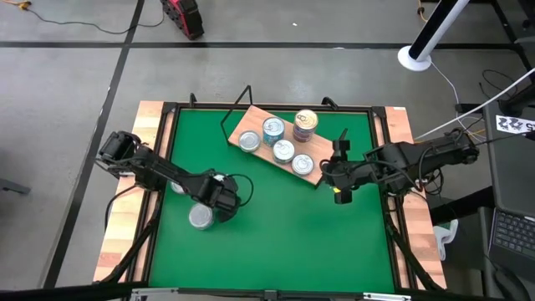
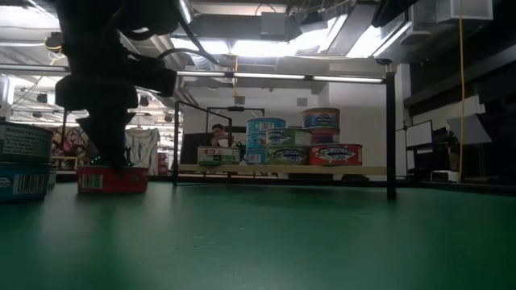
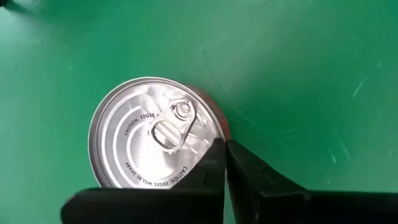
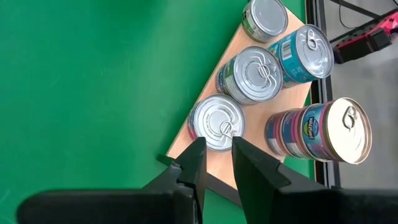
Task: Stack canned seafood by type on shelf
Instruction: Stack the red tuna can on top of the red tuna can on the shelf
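A red-sided tin [image 3: 149, 134] with a silver pull-tab lid sits on the green mat [image 1: 276, 226]; it also shows in the high view [image 1: 201, 217] and the low view [image 2: 113, 179]. My left gripper [image 3: 225, 155] is shut, its tips over the lid's rim. The wooden shelf [image 1: 272, 144] stands at the mat's far side. It carries two single tins [image 4: 252, 74] and several stacks [image 4: 317, 134] topped by shiny lids. My right gripper [image 4: 217, 149] hovers open off the shelf's right end, above the end tin [image 4: 214, 121]. My left gripper has its shut fingertips [image 3: 211, 158] over the rim [image 3: 214, 127] of the red tin's lid, coming from above. In the low view the fingers [image 2: 109, 157] reach down to the lid. I cannot tell whether they touch it.
A green-labelled tin stands stacked on a blue-labelled one at the mat's left side, near my left arm. The shelf's black wire supports [image 1: 238, 104] stick out at its ends. A black frame [image 2: 391, 133] borders the mat. Open green mat lies toward the near edge [image 1: 284, 251].
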